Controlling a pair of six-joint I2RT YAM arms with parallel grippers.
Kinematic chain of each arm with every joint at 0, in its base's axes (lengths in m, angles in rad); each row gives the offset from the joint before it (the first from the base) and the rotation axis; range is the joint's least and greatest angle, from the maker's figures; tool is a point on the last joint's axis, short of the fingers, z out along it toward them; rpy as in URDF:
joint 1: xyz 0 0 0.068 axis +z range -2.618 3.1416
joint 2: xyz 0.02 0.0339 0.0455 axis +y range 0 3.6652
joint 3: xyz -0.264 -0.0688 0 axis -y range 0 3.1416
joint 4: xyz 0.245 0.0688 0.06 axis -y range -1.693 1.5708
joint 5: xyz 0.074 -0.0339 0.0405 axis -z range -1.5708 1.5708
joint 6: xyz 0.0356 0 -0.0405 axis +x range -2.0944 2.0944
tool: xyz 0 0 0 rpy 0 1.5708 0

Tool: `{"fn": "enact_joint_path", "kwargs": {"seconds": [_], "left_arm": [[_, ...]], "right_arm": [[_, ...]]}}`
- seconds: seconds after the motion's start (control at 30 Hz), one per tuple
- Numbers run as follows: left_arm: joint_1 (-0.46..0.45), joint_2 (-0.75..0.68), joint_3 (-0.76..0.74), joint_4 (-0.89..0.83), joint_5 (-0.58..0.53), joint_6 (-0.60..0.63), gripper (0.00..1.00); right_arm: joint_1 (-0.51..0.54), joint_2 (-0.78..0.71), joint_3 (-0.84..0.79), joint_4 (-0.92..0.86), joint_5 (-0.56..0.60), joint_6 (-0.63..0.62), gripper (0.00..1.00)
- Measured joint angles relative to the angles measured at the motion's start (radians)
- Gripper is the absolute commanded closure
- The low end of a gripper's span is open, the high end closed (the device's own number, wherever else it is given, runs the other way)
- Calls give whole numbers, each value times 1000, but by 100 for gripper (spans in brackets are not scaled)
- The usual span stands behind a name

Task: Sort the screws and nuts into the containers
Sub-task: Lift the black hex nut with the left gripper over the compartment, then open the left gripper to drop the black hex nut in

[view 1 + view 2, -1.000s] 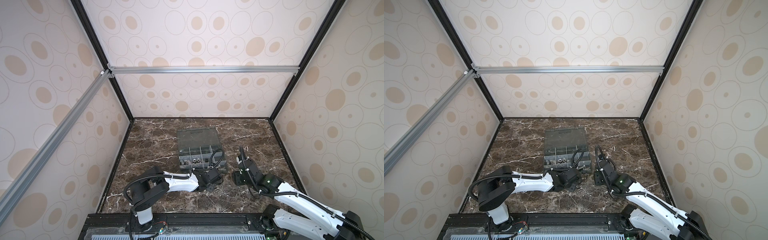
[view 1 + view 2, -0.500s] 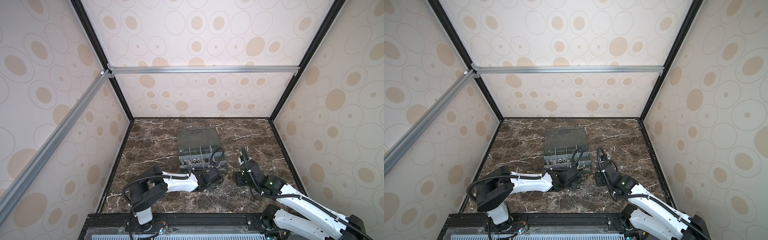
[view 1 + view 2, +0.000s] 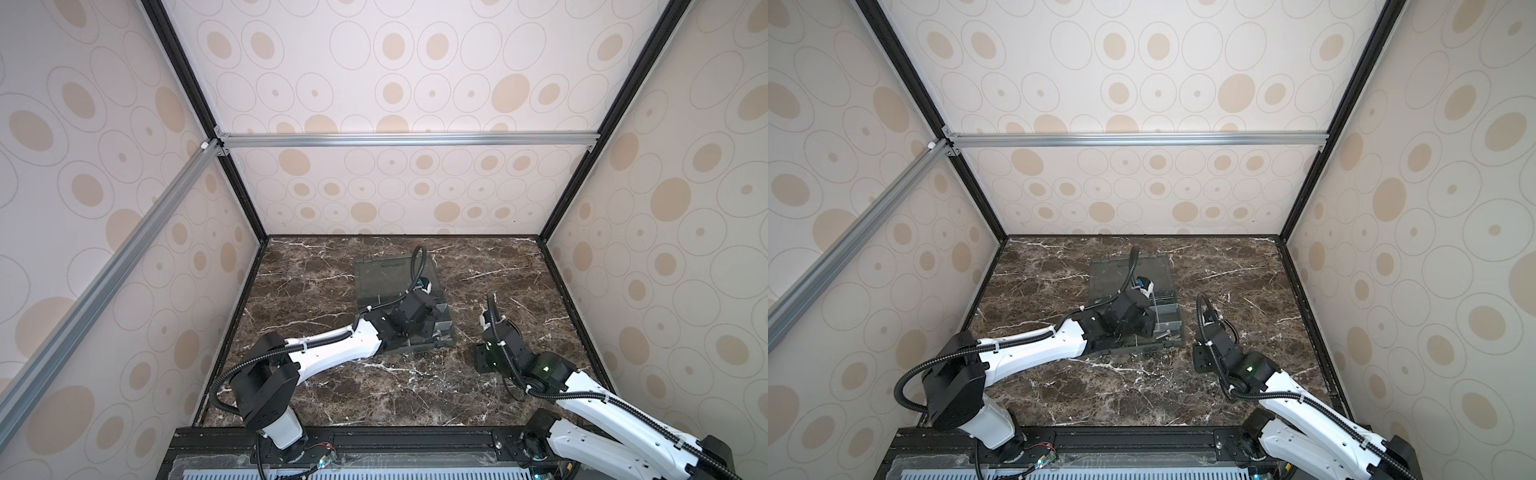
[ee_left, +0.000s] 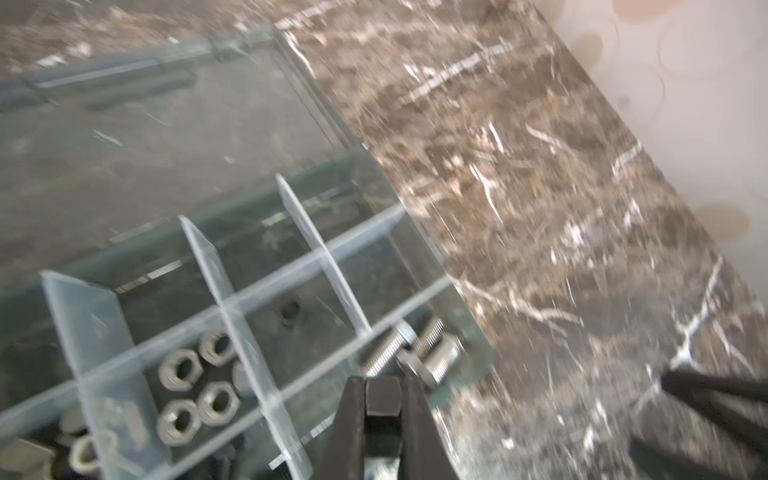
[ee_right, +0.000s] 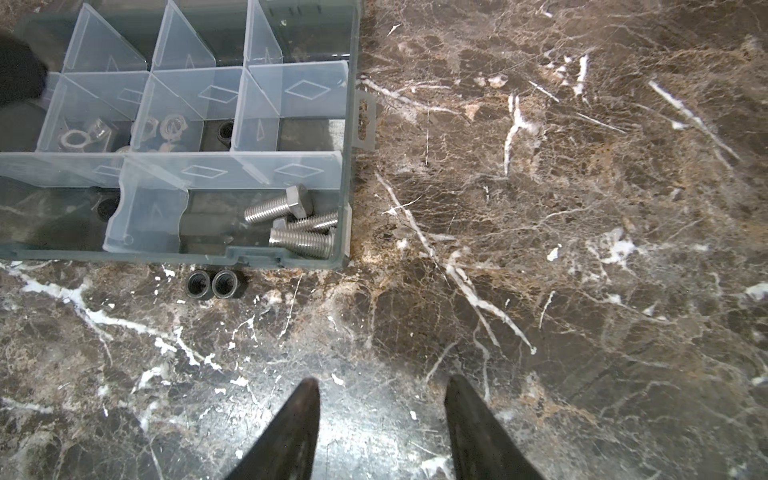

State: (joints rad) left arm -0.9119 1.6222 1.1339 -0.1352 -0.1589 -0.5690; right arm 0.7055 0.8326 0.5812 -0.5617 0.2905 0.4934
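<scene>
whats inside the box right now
Three silver screws in the near right corner compartment, silver nuts and one black nut in middle ones. The left arm and frosted dividers hide the rest.

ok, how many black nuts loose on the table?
2: black nuts side by side on the marble table, just outside the organizer box. The left arm may hide others.

1. My left tool (image 4: 381, 376) is clamped tight on a dark hex piece (image 4: 383, 401); screw or nut, I cannot tell.
2. It hangs over the organizer box (image 4: 428, 249), near its corner compartment holding silver screws (image 4: 415, 349).
3. Silver nuts (image 4: 183, 374) sit in another compartment; one black nut (image 4: 289, 309) lies alone.
</scene>
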Motion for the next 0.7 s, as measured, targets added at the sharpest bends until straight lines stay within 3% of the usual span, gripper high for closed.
{"fn": "enact_joint_path", "kwargs": {"seconds": [0.13,0.33,0.37,0.47,0.57,0.7], "left_arm": [[61,42,0,29,32,1,92],[83,107,0,45,80,1,89],[83,112,0,45,87,1,85],[84,114,0,48,95,-2,58],[87,114,0,56,95,-14,50],[91,110,-1,67,95,-22,47]], "right_arm": [[0,-2,0,-2,2,0,47],[0,-10,0,-4,6,0,47],[0,-10,0,-5,7,0,47],[0,-11,0,-7,10,0,47],[0,-13,0,-8,11,0,47],[0,-20,0,-14,16,0,47]]}}
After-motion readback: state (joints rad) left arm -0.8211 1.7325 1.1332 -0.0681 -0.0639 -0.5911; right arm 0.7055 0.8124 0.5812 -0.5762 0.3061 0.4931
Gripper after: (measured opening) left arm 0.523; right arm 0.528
